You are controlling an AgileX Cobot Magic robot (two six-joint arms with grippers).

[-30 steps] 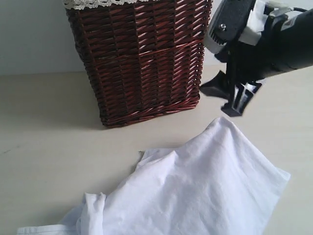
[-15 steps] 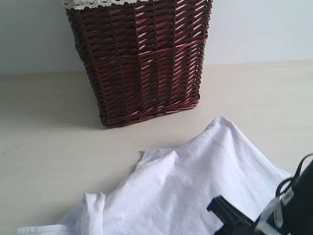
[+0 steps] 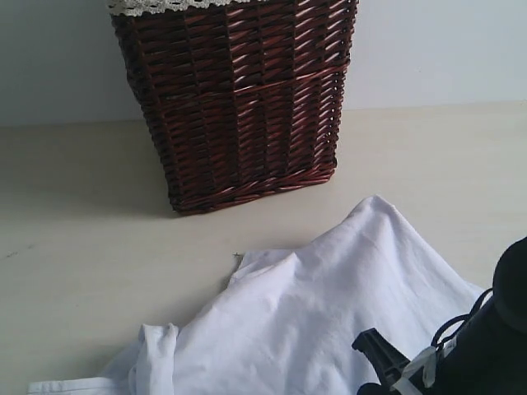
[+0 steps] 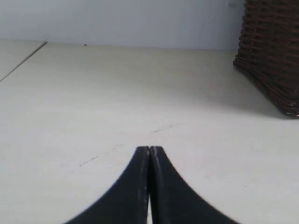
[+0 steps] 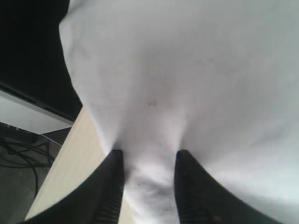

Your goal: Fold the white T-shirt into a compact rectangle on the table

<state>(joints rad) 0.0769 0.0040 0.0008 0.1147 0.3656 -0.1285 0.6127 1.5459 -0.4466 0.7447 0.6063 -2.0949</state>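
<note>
Beige table (image 3: 82,247): shirt (image 3: 329,313) edge is about to be pinched by right gripper (image 5: 149,158); left gripper (image 4: 149,150) is shut, empty; fold-over is likely needed next

A tall, dark red-brown wicker basket (image 3: 239,99), trimmed along its top edge with cream lace (image 3: 165,6), stands upright at the far side before a plain pale wall (image 3: 428,49), while dark cables (image 5: 18,158) trail over the grey floor (image 5: 14,198).
</note>
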